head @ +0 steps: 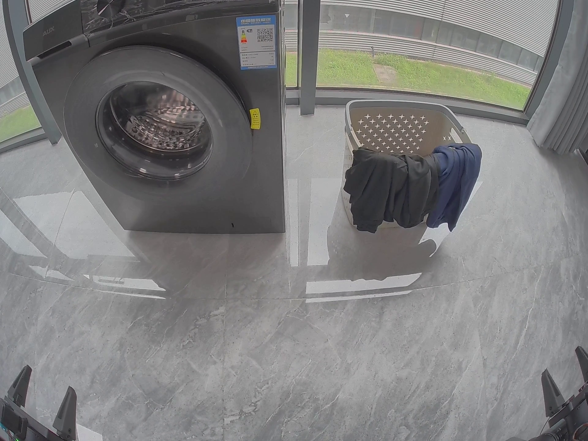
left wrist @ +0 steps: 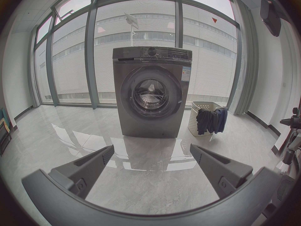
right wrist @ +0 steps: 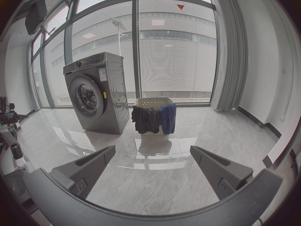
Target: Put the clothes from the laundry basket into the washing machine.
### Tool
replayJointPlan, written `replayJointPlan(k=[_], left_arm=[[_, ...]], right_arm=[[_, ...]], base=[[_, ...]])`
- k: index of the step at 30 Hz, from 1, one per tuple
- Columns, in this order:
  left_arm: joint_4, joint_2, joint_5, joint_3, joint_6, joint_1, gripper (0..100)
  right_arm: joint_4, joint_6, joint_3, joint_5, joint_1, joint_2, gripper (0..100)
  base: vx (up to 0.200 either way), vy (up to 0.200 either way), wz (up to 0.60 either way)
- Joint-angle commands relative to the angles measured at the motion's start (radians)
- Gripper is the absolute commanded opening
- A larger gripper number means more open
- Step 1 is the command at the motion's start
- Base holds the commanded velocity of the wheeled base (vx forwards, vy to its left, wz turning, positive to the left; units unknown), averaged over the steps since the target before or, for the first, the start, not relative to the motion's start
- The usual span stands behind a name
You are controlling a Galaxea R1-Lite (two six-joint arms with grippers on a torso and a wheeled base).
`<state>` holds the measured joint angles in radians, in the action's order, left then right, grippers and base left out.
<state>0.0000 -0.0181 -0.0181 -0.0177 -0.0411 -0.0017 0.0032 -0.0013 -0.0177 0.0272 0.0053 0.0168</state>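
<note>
- Right now, the left gripper is hanging over the grey marbled floor. Its two dark fingers are standing spread wide apart and gripping nothing.
- The right gripper is hanging over the same floor, and its fingers are likewise splayed, with only bare tile showing between them.
- The washing machine is standing well ahead of the left gripper's fingertips, facing them. Its round glass door is standing slightly ajar.
- The laundry basket, a pale plastic one with star-shaped holes, is resting on the floor well ahead of the right gripper's fingertips. It is sitting near the washing machine but apart from it.
- A black garment and a blue garment are hanging over the basket's rim on the side facing the fingers. They are touching each other, with the black one lying nearer the washing machine.
- Both garments are lying well apart from either pair of fingers.
- A glass window wall is running behind the machine and the basket, and a grey curtain is hanging far beyond the right gripper's fingers.
</note>
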Motion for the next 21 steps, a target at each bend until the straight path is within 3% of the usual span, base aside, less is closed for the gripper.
replayJointPlan(k=[1, 7, 21], left_arm=[[0.0, 0.015, 0.0, 0.018, -0.002, 0.0, 100], [0.0, 0.015, 0.001, 0.018, -0.002, 0.0, 100], [0.0, 0.015, 0.001, 0.018, -0.003, 0.0, 100]], right_arm=[[0.0, 0.0, 0.016, 0.0, 0.001, -0.014, 100], [0.0, 0.0, 0.016, 0.0, 0.001, -0.014, 100], [0.0, 0.0, 0.016, 0.0, 0.001, -0.014, 100]], base=[[0.0, 0.0, 0.0], [0.0, 0.0, 0.0], [0.0, -0.2, 0.0]])
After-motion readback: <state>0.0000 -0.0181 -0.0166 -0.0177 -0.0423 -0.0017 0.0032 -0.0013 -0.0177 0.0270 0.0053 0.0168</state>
